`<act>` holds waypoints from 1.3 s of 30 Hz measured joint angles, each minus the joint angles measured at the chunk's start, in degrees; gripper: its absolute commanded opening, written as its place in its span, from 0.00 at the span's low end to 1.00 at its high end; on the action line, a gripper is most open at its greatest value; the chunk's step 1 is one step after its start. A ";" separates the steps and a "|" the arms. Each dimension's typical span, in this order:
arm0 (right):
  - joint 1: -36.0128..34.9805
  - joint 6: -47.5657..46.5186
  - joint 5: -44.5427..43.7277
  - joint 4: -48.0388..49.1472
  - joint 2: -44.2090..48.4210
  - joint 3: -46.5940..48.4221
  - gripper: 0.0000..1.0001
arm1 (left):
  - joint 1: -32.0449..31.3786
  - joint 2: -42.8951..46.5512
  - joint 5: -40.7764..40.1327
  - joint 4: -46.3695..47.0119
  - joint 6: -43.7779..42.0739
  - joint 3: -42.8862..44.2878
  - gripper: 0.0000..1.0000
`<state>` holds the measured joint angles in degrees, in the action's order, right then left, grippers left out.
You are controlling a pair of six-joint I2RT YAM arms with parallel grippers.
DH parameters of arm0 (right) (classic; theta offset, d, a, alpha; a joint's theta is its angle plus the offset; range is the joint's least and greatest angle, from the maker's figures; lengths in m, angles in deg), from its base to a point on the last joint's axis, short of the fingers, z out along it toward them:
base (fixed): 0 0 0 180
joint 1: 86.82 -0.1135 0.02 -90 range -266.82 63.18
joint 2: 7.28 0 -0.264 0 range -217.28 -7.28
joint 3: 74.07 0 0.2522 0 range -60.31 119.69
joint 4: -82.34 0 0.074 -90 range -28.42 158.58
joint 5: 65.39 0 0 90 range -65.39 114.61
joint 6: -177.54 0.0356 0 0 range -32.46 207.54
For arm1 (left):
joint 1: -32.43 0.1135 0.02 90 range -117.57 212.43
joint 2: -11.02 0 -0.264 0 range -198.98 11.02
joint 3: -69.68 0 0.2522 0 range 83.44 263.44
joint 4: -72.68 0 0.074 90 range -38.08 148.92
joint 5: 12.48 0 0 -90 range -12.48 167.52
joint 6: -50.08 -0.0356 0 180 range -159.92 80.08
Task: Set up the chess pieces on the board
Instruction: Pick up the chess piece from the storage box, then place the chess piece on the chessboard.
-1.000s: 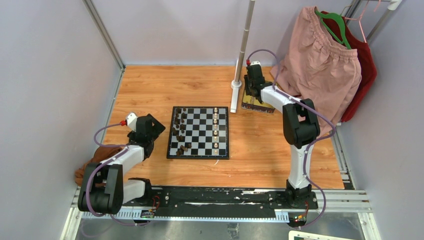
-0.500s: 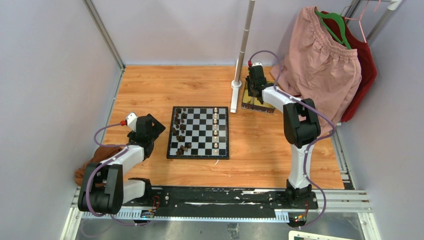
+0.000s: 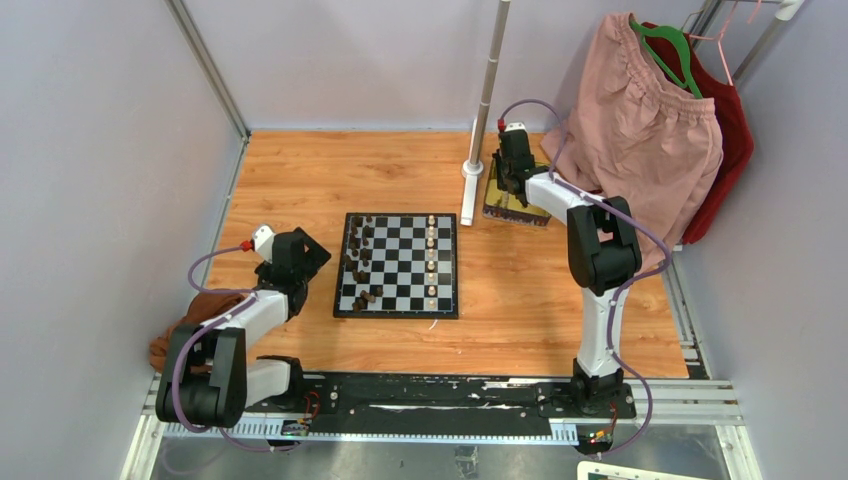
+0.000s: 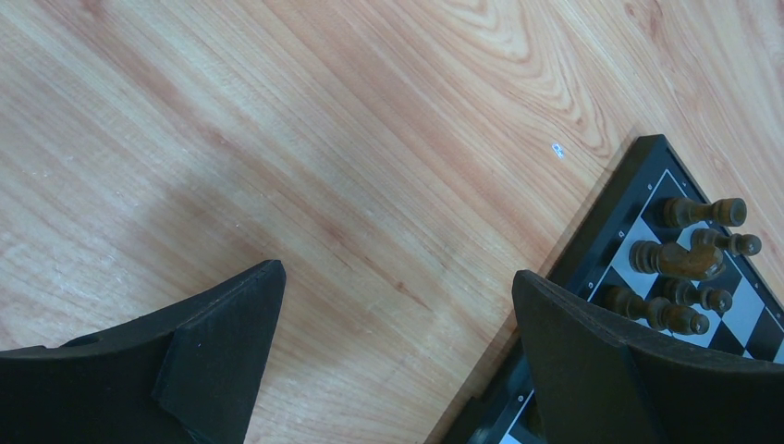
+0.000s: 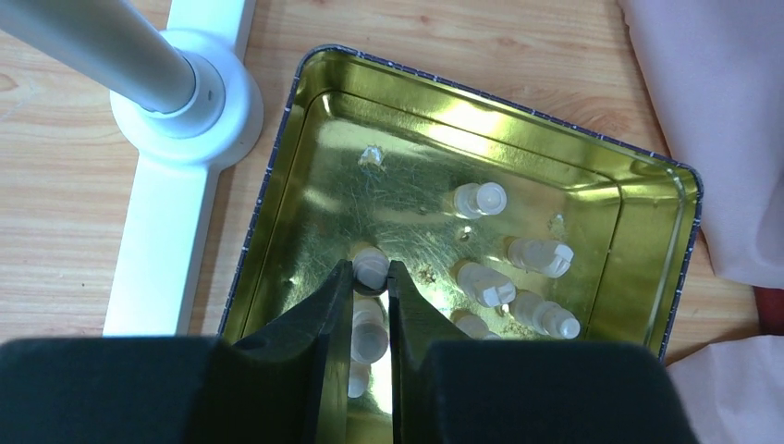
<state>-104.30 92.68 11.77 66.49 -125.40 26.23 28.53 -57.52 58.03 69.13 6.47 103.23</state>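
- Since a second ago, my right claw (image 5: 370,270) has drawn its jaws in from a wider spread and edged slightly farther over the gold tin (image 5: 592,199). My left arm and the pieces on the board have not shifted.
- The right claw's jaws are now down to a narrow slot. The tips sit on either side of one cream piece (image 5: 373,263), which stands on the tin floor, and they look to be pressing both its flanks.
- A second cream piece (image 5: 368,335) stands lower in the same slot, between the fingers. I cannot tell whether they touch it.
- Loose cream pieces (image 5: 483,283) stand scattered in the right half of the tin, apart from the claw.
- The tin sits just beside the white stand base (image 5: 185,120), with pink cloth (image 5: 712,120) at its far corner.
- My left claw (image 4: 398,274) is spread wide and holds nothing. It hangs over bare wood table (image 4: 370,111) at the board's left edge.
- The board (image 3: 400,270) lies mid-table, close to the tin.
- Dark pieces (image 4: 689,259) crowd its left columns, some tipped over. A file of cream pawns (image 3: 431,262) stands near its right side.
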 measured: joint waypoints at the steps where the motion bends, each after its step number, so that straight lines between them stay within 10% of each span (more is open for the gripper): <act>1: 0.00 -0.20 0.00 0.44 0.00 -0.02 0.00 | 0.00 0.00 0.00 0.00 0.00 0.00 1.00; 25: -1.64 -3.28 1.33 -0.55 12.55 -1.42 0.00 | 0.00 -0.11 0.07 0.15 -0.55 0.02 1.00; 39: -17.84 -2.29 2.36 -8.74 25.05 -11.74 0.00 | 0.00 -0.11 0.04 0.15 -0.59 0.02 1.00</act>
<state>-122.13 90.39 14.13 57.75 -100.36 14.50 28.53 -57.62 58.08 69.29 5.88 103.25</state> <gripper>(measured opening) 0.196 0.997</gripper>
